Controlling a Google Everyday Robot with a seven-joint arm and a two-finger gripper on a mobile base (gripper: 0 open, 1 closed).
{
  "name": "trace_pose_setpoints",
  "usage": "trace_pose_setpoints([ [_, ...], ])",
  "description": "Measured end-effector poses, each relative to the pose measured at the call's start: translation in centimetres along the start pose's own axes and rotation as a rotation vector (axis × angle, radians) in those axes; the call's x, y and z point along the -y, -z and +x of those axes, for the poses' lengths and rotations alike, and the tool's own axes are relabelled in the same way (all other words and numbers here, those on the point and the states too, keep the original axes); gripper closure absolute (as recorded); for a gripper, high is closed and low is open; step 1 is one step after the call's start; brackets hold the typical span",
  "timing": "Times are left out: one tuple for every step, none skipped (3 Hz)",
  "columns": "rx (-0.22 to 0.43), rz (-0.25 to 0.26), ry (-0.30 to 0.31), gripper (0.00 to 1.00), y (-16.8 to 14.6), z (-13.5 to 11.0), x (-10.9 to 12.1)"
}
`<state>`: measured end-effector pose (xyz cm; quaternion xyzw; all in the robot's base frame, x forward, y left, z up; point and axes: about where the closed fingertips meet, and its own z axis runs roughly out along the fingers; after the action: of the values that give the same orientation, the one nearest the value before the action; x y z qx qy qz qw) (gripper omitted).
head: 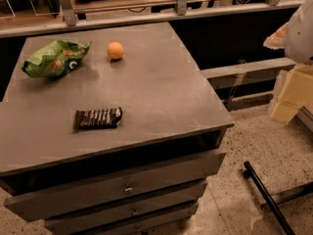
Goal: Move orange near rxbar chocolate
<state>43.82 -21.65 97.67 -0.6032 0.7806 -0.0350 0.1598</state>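
The orange sits far back on the counter, well apart from the rxbar chocolate. The gripper hangs off right, fully open. It should descend centred over the round fruit.

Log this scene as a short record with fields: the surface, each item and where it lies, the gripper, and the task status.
surface: grey drawer cabinet top
green snack bag: crumpled, far left corner of the top
orange: far side of the top, right of the bag and apart from it
rxbar chocolate: lying flat towards the front, left of centre
gripper: at the right edge of the view, off the cabinet and away from all three items
task status: orange not yet near the bar
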Motion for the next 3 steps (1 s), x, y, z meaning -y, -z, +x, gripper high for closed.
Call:
trace_pose_setpoints([
  [0.000,0.000,0.000,0.00,0.0,0.0,0.0],
  [0.046,0.013,0.034,0.00,-0.9,-2.1,2.0],
  [0.151,0.059,0.081,0.00,-2.3,-6.6,6.0],
])
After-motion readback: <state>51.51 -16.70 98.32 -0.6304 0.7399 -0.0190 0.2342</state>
